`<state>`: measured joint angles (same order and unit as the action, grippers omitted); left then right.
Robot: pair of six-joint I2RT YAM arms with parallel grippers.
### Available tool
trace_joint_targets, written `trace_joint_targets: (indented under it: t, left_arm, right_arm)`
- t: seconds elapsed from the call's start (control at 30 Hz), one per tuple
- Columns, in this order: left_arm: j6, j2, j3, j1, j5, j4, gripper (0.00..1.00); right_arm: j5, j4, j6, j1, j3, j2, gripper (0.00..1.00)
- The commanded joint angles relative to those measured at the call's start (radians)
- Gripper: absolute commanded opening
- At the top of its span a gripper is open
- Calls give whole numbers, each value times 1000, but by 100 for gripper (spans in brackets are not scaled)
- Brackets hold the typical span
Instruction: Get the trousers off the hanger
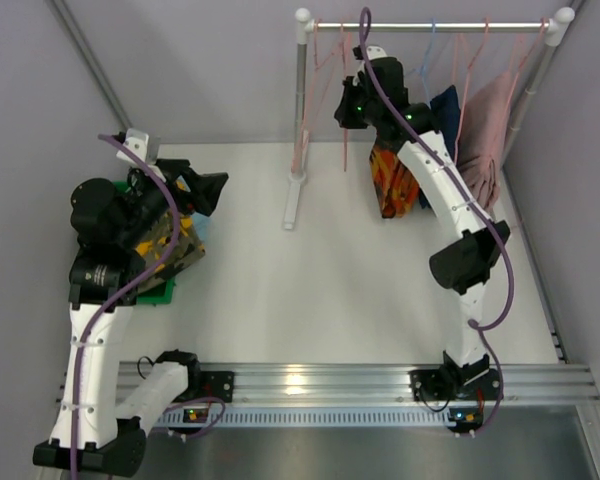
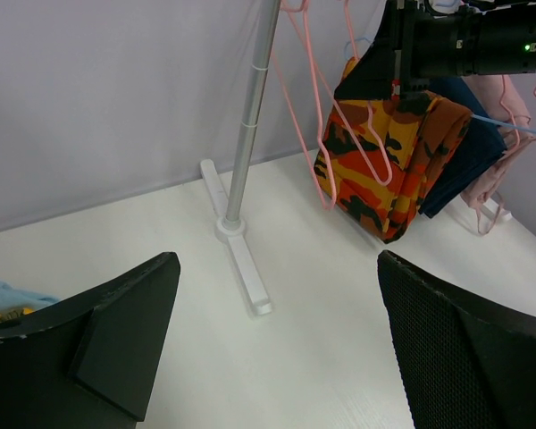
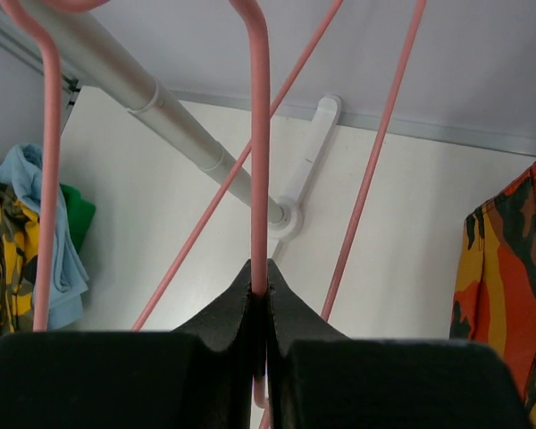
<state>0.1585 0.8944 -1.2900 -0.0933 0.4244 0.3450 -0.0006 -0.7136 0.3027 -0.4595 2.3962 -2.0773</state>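
Observation:
The trousers lie in a heap at the left: a yellow pair with black blotches point(image 1: 172, 247) point(image 3: 2, 259) and a light blue pair point(image 3: 64, 241) point(image 2: 7, 293). My left gripper point(image 1: 208, 190) point(image 2: 277, 264) hovers beside that heap, open, with nothing between its fingers. Up at the rail, my right gripper point(image 1: 348, 105) point(image 3: 261, 273) is shut on the thin wire of a bare pink hanger point(image 3: 261, 134). No cloth hangs on the part of that hanger I can see.
A white clothes rack has a top rail point(image 1: 430, 25), a left pole point(image 1: 300, 100) and a foot point(image 1: 292, 205). More pink hangers point(image 1: 322, 50), an orange-red patterned pair point(image 1: 392, 180), a navy pair point(image 1: 443, 108) and a pink garment point(image 1: 490, 140) hang there. Something green point(image 1: 158, 292) lies under the heap.

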Motion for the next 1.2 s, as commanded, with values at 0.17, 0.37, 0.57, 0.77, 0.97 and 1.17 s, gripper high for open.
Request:
trace_joint_targets:
  t: [0.17, 0.37, 0.57, 0.77, 0.97, 1.17]
  left_arm:
    - [-4, -17, 14, -3, -12, -32, 97]
    - [6, -14, 1, -3, -21, -28, 99]
    - [13, -8, -17, -3, -27, -18, 99]
    - [23, -8, -34, -3, -38, -17, 99]
    - [10, -6, -57, -3, -58, 9, 99]
    - [4, -14, -57, -3, -55, 23, 99]
  right_arm:
    - [-25, 103, -50, -62, 69, -20, 0]
    - [-29, 108, -36, -82, 69, -15, 8]
    - [-29, 102, -34, -79, 15, 52, 29]
    - [-50, 91, -39, -73, -106, 189, 49]
    - [-58, 74, -54, -62, -189, 336, 56]
    - [-113, 72, -79, -44, -268, 500, 56]
